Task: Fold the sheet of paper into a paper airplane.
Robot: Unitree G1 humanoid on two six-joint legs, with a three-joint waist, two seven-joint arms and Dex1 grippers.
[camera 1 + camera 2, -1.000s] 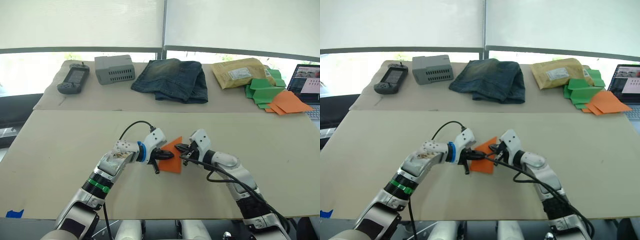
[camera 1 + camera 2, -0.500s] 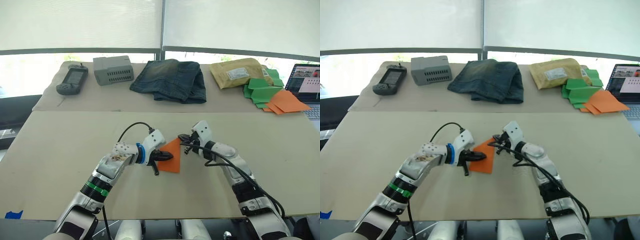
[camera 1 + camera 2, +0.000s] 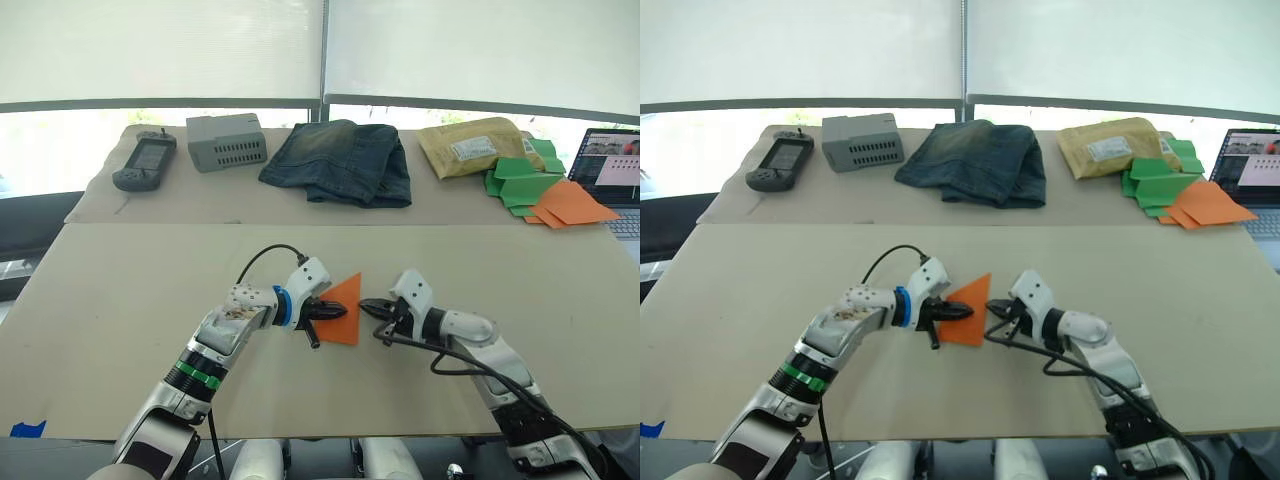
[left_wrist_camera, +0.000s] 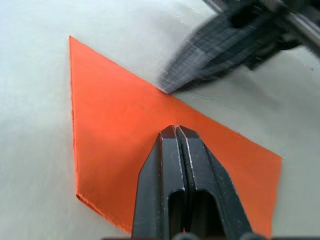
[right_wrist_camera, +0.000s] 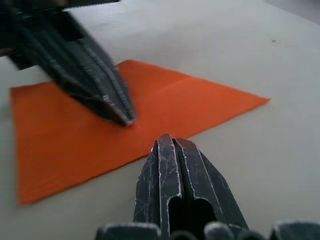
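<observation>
The sheet of paper (image 3: 343, 303) is bright orange and lies folded flat on the beige table (image 3: 130, 280), with one sharp corner pointing away from me. My left gripper (image 3: 338, 312) is shut, its closed tips pressing down on the paper's middle (image 4: 115, 125). My right gripper (image 3: 366, 304) is shut too; its tips rest on the table just off the paper's right edge (image 5: 195, 100). The left gripper's fingers (image 5: 95, 80) show across the paper in the right wrist view.
On the back table lie a handheld device (image 3: 147, 160), a grey box (image 3: 228, 140), folded jeans (image 3: 340, 160) and a padded envelope (image 3: 478, 145). A pile of green and orange paper pieces (image 3: 545, 190) and a laptop (image 3: 612, 165) sit far right.
My right gripper left the paper, went out to its far point, then came back nearer along the right edge. The left gripper has held still on the paper.
</observation>
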